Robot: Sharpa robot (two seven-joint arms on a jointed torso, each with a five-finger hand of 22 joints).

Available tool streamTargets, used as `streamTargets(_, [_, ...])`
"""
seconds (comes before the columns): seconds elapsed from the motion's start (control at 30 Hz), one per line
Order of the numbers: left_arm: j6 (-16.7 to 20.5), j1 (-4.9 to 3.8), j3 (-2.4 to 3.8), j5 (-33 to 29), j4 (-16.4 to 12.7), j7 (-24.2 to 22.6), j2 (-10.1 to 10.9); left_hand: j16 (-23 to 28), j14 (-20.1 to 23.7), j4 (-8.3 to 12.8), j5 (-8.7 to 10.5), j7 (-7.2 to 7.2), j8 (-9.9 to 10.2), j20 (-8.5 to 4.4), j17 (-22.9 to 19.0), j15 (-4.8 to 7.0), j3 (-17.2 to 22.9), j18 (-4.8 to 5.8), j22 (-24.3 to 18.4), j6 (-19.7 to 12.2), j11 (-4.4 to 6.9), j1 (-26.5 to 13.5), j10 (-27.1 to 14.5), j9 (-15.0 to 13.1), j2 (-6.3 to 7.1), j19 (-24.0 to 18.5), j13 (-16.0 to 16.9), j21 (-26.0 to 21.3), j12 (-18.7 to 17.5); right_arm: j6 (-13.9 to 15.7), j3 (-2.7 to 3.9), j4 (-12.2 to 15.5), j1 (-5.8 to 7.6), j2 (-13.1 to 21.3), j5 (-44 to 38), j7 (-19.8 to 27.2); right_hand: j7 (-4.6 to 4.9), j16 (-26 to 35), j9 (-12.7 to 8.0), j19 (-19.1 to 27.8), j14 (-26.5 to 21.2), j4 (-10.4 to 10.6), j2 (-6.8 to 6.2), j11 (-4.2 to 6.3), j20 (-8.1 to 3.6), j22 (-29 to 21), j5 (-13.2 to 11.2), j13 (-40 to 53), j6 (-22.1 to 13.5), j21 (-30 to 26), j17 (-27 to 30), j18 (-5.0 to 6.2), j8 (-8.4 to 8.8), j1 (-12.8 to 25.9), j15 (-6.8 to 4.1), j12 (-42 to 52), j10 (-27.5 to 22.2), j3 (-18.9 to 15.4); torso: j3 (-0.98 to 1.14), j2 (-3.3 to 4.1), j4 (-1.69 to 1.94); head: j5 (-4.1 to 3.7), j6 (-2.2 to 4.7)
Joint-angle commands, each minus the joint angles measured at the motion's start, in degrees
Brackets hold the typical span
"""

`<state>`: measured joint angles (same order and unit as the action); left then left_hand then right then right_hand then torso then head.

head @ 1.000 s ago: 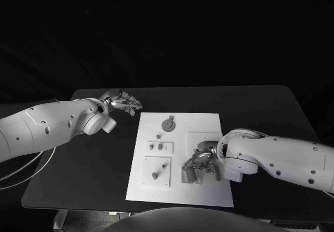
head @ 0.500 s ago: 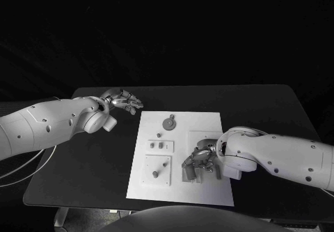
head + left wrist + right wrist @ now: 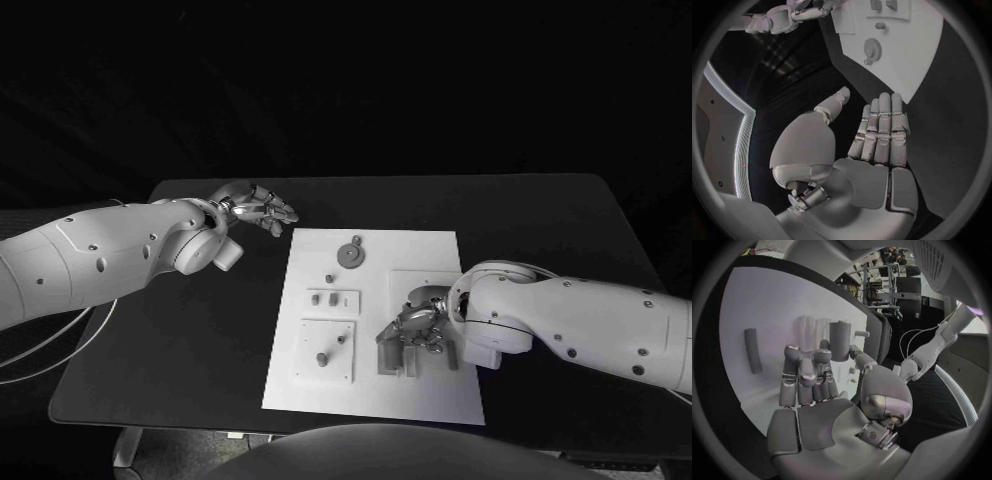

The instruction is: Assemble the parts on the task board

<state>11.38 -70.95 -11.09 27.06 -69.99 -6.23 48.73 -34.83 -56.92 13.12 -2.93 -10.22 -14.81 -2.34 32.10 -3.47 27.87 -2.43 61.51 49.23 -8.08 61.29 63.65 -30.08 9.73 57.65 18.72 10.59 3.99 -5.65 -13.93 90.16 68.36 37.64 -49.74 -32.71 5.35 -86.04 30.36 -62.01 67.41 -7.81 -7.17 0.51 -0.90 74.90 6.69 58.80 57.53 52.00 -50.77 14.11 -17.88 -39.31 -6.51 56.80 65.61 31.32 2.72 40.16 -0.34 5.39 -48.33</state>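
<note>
Task board [image 3: 433, 390] bearing grey parts [image 3: 348, 258], right robot hand [image 3: 414, 335] gripping a cylindrical part [image 3: 840, 341] — left robot hand [image 3: 254, 209] empty, fingers apart

Dim scene: the black worktop [image 3: 173, 330] nearly merges with the dark surroundings, while the white board [image 3: 433, 395] and arms stand out brightly. Both wrist views bend straight edges strongly and darken at the rim. Faint shadows lie under the fingers [image 3: 411, 350].
</note>
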Motion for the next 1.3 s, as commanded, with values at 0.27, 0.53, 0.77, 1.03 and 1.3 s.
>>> streamTargets(0.27, [-0.79,-0.06,0.02,0.44,-0.17,-0.02,-0.03,0.34,-0.19,-0.4,0.02,0.15,-0.41,0.15,0.13,-0.03,-0.01,-0.95,0.1,0.09,-0.05,-0.15,-0.17,0.07,0.3,0.19,-0.11,-0.32,0.0,-3.41,-0.25,0.2,-0.44,-0.03,-4.56,-0.5,0.42,0.37,-0.02,0.59,-0.51,0.48,-0.38,0.12,-0.07,1.01,-0.37,0.1,-0.97,-0.15,-0.09,0.89,0.34,-0.43,0.12,-0.18,-0.49,0.22,0.03,0.01,0.0,-0.04,-0.19])
streamTargets(0.53, [-0.69,-0.06,0.02,0.6,-0.22,0.04,0.01,0.38,-0.2,-0.42,0.02,0.17,-0.43,0.16,0.19,-0.04,0.01,-0.96,0.11,0.11,-0.05,-0.14,-0.18,0.07,0.33,0.19,-0.13,-0.34,0.01,-4.06,-0.25,0.2,-0.45,-0.27,-4.31,-0.68,0.43,0.28,0.11,0.67,-0.55,0.42,0.16,0.09,-0.01,1.07,0.32,0.15,-0.94,-0.05,-0.19,0.89,0.3,-0.76,0.16,-0.08,-0.53,0.2,-0.02,0.0,0.04,0.07,-0.43])
streamTargets(0.77, [-0.55,-0.06,0.02,0.69,-0.27,0.1,0.03,0.43,-0.2,-0.46,0.02,0.19,-0.45,0.16,0.25,-0.04,0.03,-0.96,0.13,0.14,-0.05,-0.13,-0.18,0.07,0.35,0.19,-0.14,-0.35,0.01,-3.36,-0.25,-0.05,-0.66,-0.65,-4.22,-0.54,0.45,0.26,0.2,0.79,-0.64,1.0,0.32,0.07,0.11,1.07,0.58,0.16,-0.96,-0.02,-0.25,0.89,0.31,-0.08,0.2,-0.04,-0.61,-0.19,-0.06,0.0,0.05,0.11,-0.44])
streamTargets(1.03, [-0.51,-0.06,0.02,0.7,-0.3,0.15,0.1,0.47,-0.22,-0.5,0.02,0.19,-0.45,0.17,0.3,-0.04,0.04,-0.96,0.15,0.15,-0.06,-0.15,-0.19,0.08,0.37,0.19,-0.16,-0.36,0.01,-3.18,-0.25,-0.18,-0.71,-0.86,-4.07,-0.26,0.41,0.34,0.38,1.1,-0.89,3.78,-1.71,0.1,-0.03,0.97,-3.32,0.11,-1.16,-0.14,-0.35,0.89,0.47,1.75,0.14,-0.05,-0.86,-0.04,-0.04,0.0,0.01,0.16,-0.45])
streamTargets(1.3, [-0.43,-0.06,0.02,0.79,-0.29,0.2,0.12,0.5,-0.23,-0.54,0.02,0.18,-0.46,0.17,0.35,-0.04,0.05,-0.96,0.16,0.15,-0.06,-0.17,-0.2,0.08,0.38,0.2,-0.17,-0.37,0.02,-3.21,-0.25,-0.15,-0.73,-0.87,-4.0,0.04,0.47,0.37,0.69,1.19,-1.15,6.84,-4.95,0.09,-0.33,0.93,-3.85,0.13,-1.63,-0.16,-0.43,0.89,0.57,2.41,0.09,-0.05,-1.09,1.19,0.01,-0.01,-0.01,0.21,-0.55])
